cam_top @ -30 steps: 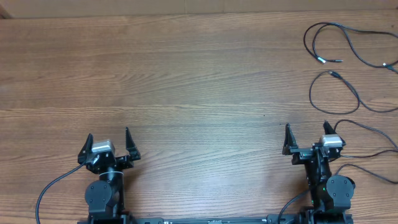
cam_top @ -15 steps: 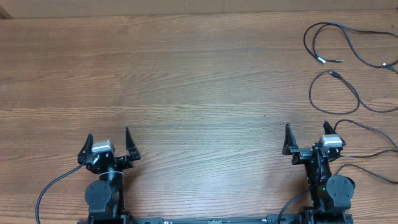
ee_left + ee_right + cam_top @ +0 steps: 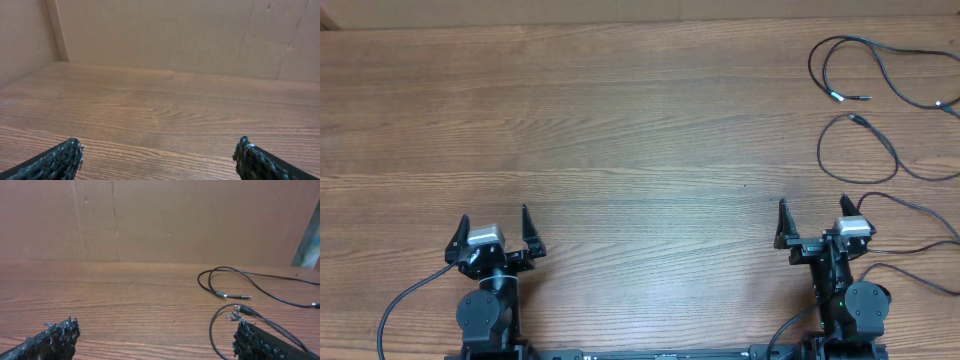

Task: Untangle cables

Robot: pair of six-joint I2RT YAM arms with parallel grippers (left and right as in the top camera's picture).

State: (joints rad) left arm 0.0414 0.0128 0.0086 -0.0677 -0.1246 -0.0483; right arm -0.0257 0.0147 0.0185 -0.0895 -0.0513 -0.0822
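Observation:
The cables lie spread out at the table's far right as loose black loops. One cable curls at the back right, its plug tip pointing right. A second cable loops below it, and further strands run beside my right arm. My right gripper stands open and empty near the front edge, just below and left of those loops. In the right wrist view the cables lie ahead to the right of the gripper. My left gripper is open over bare wood, far from any cable.
The wooden table stretches between and beyond both arms. A brown cardboard wall closes off the back and left side. Thicker black arm cables trail by each base at the front edge.

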